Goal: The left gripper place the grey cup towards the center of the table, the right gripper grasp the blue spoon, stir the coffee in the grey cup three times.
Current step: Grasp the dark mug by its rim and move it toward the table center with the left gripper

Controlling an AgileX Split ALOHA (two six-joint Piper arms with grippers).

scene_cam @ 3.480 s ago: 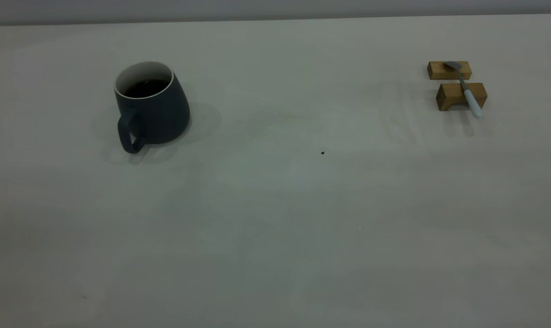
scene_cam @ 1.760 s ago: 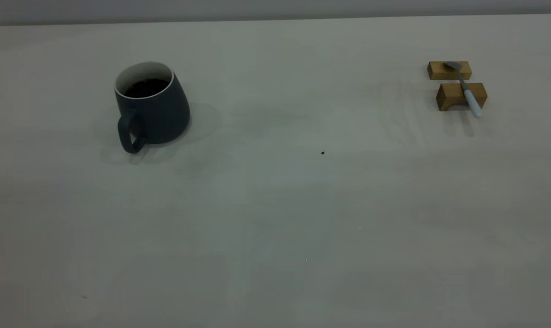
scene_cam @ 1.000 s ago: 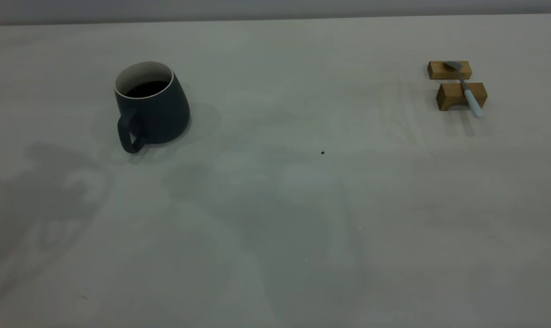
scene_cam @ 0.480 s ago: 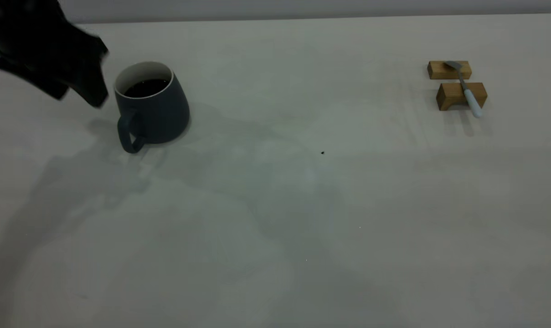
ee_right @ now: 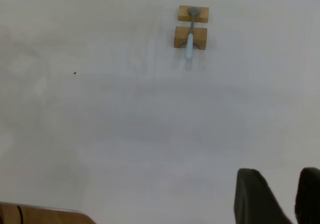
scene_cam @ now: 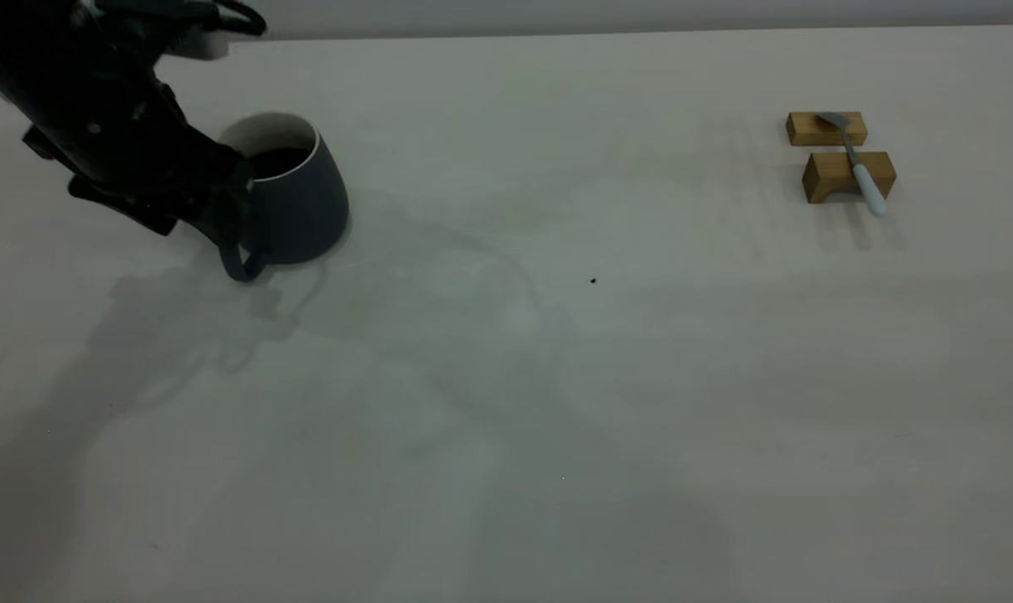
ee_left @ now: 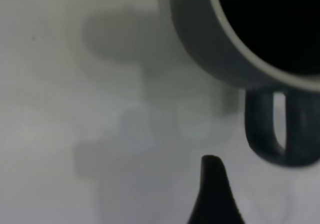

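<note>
Near the table's [scene_cam: 506, 377] far left corner, the left gripper [scene_cam: 221, 213] sits at the grey cup's [scene_cam: 301, 205] handle side; its fingers are wide apart. Coffee [scene_cam: 276, 159] fills the cup. Toward the far right corner, the blue spoon [scene_cam: 856, 163] lies across two wooden blocks [scene_cam: 837, 176]. The right gripper [ee_right: 280, 194] hangs well off, fingers slightly apart.

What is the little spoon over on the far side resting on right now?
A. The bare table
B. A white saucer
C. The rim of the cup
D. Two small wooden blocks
D. The blue spoon lies across two small wooden blocks, its bowl on the farther one and its pale handle jutting past the nearer one, well away from the grey cup.
</note>
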